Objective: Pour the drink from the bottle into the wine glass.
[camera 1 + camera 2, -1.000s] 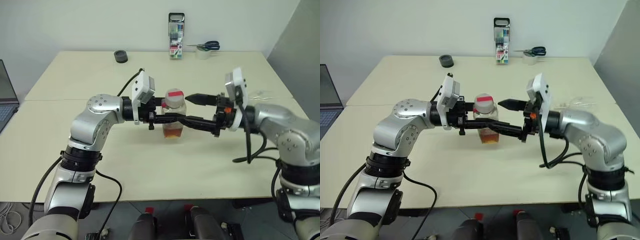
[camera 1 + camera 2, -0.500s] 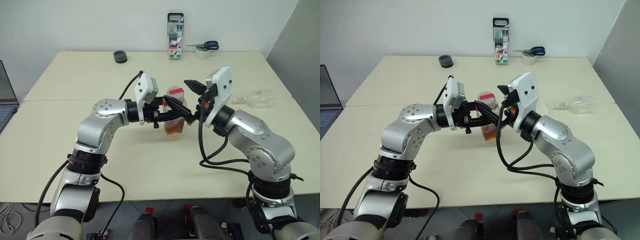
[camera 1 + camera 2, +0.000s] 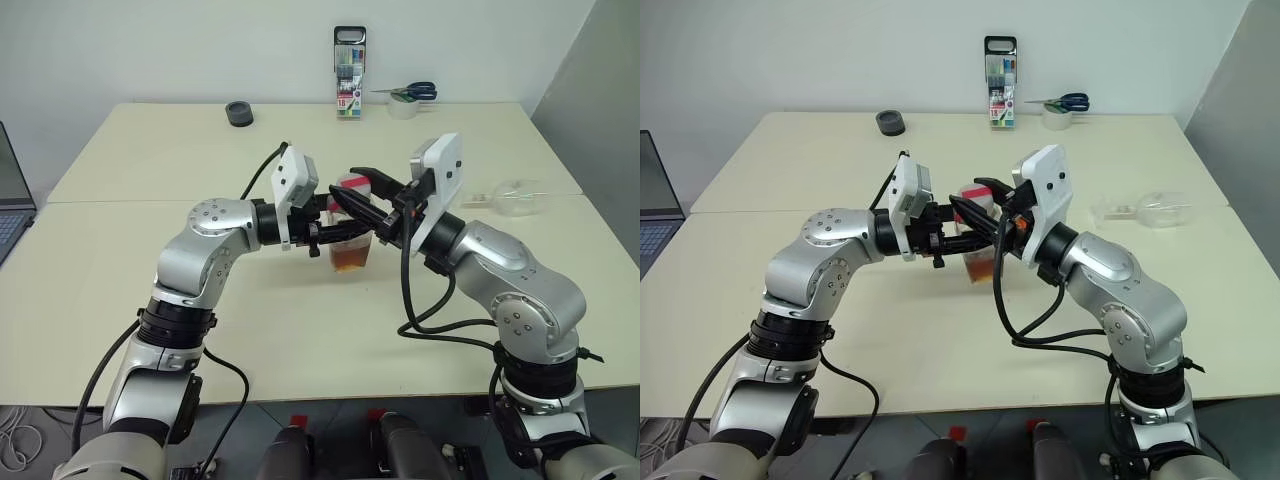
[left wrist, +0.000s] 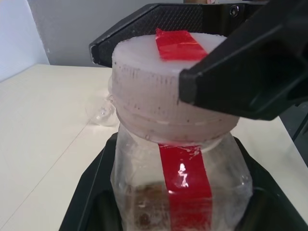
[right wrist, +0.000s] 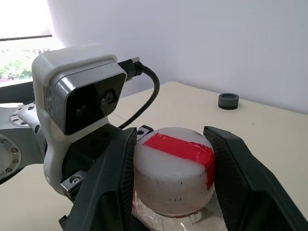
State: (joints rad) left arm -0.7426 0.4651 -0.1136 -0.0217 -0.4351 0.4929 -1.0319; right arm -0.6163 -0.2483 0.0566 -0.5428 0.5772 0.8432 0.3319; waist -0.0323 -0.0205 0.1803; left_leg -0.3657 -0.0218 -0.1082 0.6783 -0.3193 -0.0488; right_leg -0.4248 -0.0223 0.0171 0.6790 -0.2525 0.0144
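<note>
The bottle [image 3: 350,250] is held upright in the air above the middle of the table [image 3: 150,250], clear plastic with a red strip. A little amber drink [image 3: 349,263] sits in its base. My left gripper [image 3: 336,233] reaches in from the left and is shut on the bottle's body; its fingers [image 4: 91,192] flank the body. My right gripper [image 3: 353,187] comes from the right, shut on the white, red-taped cap [image 5: 173,168], one finger [image 5: 115,183] pressed on each side. The wine glass [image 3: 517,194] lies on its side at the table's right.
At the table's far edge stand a pen case [image 3: 351,60], scissors [image 3: 410,92] resting on a tape roll [image 3: 404,107], and a small black round object [image 3: 240,112]. A laptop [image 3: 10,195] sits off the left side. Cables hang from both wrists.
My right gripper swung up and in from the right and closed from wide open onto the cap. The left gripper and bottle stayed put.
</note>
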